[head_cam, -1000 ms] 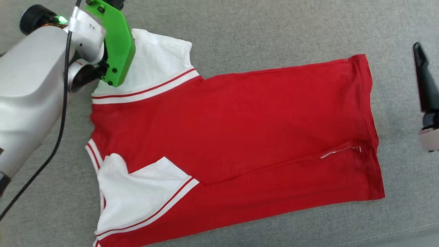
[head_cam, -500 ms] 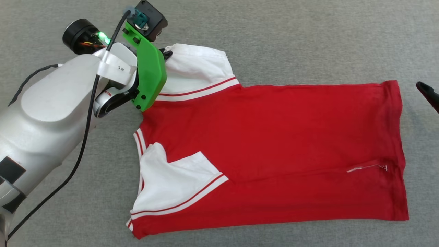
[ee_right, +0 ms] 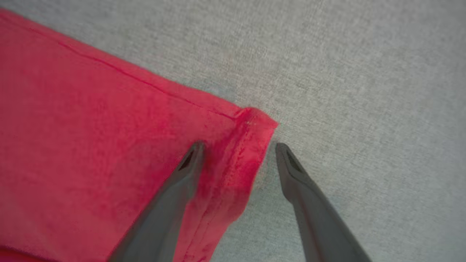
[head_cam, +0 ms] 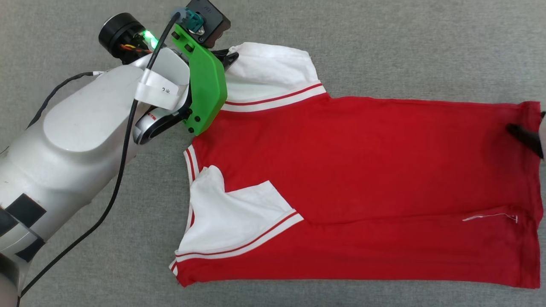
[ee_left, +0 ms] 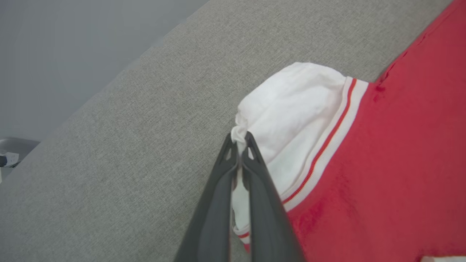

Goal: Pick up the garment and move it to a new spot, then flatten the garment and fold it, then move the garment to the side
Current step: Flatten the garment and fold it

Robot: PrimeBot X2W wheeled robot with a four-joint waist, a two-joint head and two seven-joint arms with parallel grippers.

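The garment point(head_cam: 362, 170) lies spread flat on the grey surface, plain red side up, its print hidden, neck end to the left. Its near white sleeve point(head_cam: 230, 221) is folded onto the body. My left gripper point(ee_left: 239, 140) is shut on the edge of the far white sleeve point(ee_left: 295, 109), whose cloth bunches between the fingertips. My right gripper point(ee_right: 238, 145) is open and straddles the hem at the garment's far right corner point(ee_right: 255, 123): one finger over the red cloth, the other over the grey surface. One dark right finger point(head_cam: 524, 136) shows at the head view's right edge.
Grey fabric surface point(head_cam: 384, 47) extends all around the garment. Its edge and a pale floor point(ee_left: 54, 54) lie beyond in the left wrist view. My left forearm point(head_cam: 76, 140) with its black cable covers the head view's left side.
The head view has shifted, so the garment sits further right and lower in it. My right gripper has come in over the garment's far hem corner. The left gripper stays shut on the far sleeve.
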